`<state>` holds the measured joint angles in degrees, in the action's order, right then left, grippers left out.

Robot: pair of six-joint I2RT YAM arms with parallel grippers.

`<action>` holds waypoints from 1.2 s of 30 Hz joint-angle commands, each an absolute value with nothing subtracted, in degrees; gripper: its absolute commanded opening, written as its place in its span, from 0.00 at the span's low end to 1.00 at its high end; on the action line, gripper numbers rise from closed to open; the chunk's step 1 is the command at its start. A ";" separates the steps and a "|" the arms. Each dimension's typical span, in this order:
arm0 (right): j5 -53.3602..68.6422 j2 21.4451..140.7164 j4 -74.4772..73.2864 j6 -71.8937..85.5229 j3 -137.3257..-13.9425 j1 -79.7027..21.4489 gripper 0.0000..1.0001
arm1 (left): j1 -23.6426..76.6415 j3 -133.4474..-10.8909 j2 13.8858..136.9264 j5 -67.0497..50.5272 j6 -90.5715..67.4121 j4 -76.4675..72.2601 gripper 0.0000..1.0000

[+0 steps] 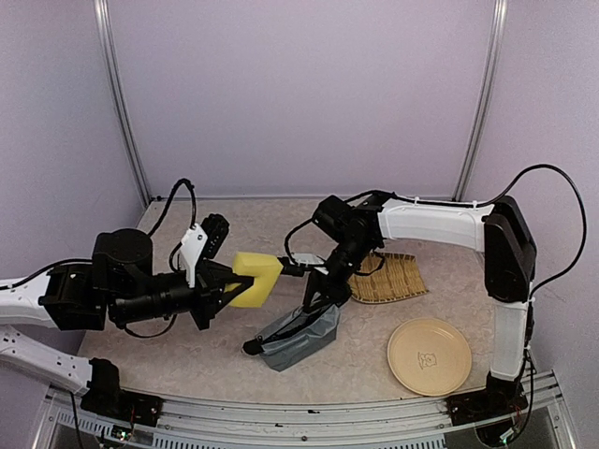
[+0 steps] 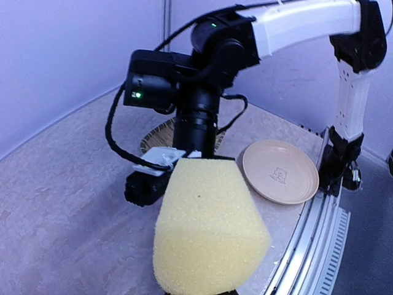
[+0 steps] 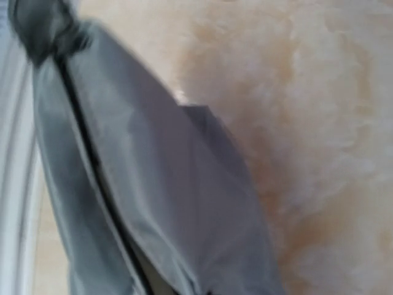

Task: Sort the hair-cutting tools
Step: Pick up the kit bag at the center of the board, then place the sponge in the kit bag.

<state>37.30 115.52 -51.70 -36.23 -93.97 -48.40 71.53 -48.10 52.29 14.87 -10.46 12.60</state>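
Note:
My left gripper [image 1: 229,281] is shut on a yellow sponge [image 1: 256,277] and holds it above the table; the sponge [image 2: 209,236] fills the lower middle of the left wrist view and hides the fingers. My right gripper [image 1: 316,297] points down onto the upper end of the grey-blue zip pouch [image 1: 298,339], which rises in a tent toward it. The pouch's fabric [image 3: 153,203] and dark zip line fill the right wrist view up close, and the fingers do not show there. A small black piece [image 1: 251,347] sticks out at the pouch's left end. No hair-cutting tools are in view.
A woven straw mat [image 1: 391,277] lies behind the right gripper. A beige plate [image 1: 429,355] sits at the front right, near the metal rail [image 1: 309,412] along the table's edge. The right arm [image 2: 202,92] stands close to the right of the sponge.

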 commanded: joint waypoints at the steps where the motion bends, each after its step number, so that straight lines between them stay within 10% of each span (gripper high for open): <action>1: 48.71 115.67 -55.31 -33.15 -95.86 -46.13 0.00 | 76.47 -47.66 57.22 18.58 -4.08 9.19 0.00; 36: 61.70 118.98 -56.84 -33.84 -94.06 -41.86 0.00 | 68.65 -63.63 95.22 25.59 3.93 12.98 0.00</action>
